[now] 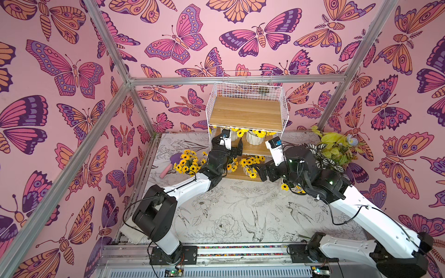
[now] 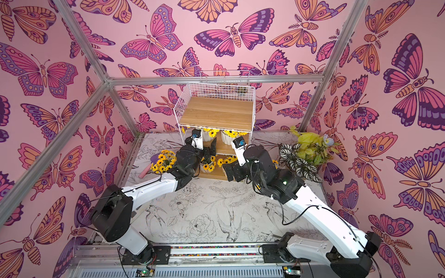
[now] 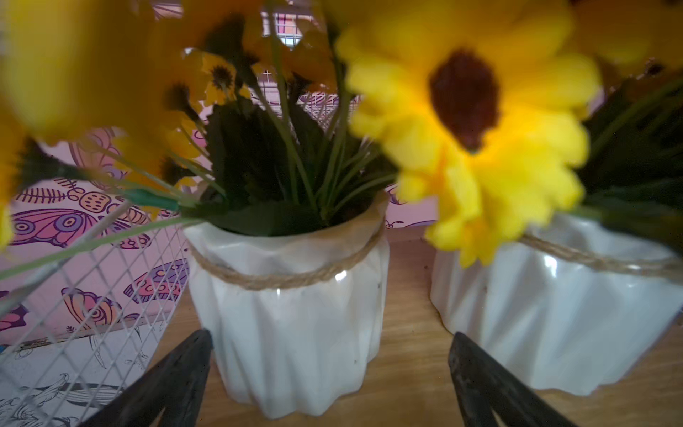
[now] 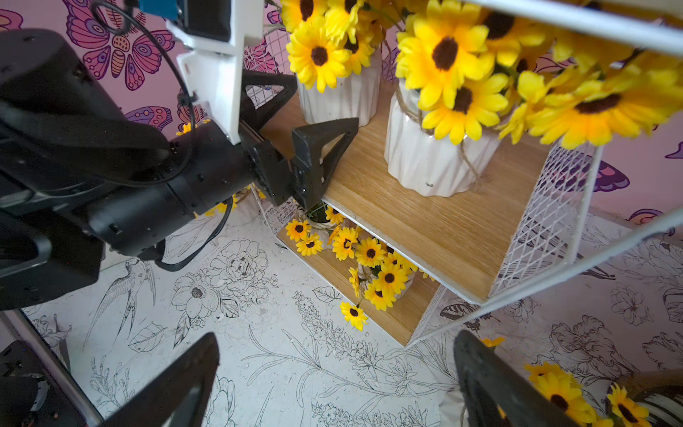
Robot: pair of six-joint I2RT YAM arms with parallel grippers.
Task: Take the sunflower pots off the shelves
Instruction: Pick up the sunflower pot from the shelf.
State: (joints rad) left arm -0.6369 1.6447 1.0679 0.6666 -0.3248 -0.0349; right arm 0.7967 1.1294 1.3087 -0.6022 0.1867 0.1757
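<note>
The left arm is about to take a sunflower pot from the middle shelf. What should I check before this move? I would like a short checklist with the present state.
1. The left hand is open: ok, its fingers are spread wide.
2. The pot is centred between them: not ok, it sits nearer one finger.
3. The pot is upright on the middle shelf: ok.
4. Gap to the neighbour pot: ok, bare shelf shows between them.
5. The right hand is out of the way: ok, open and empty.
</note>
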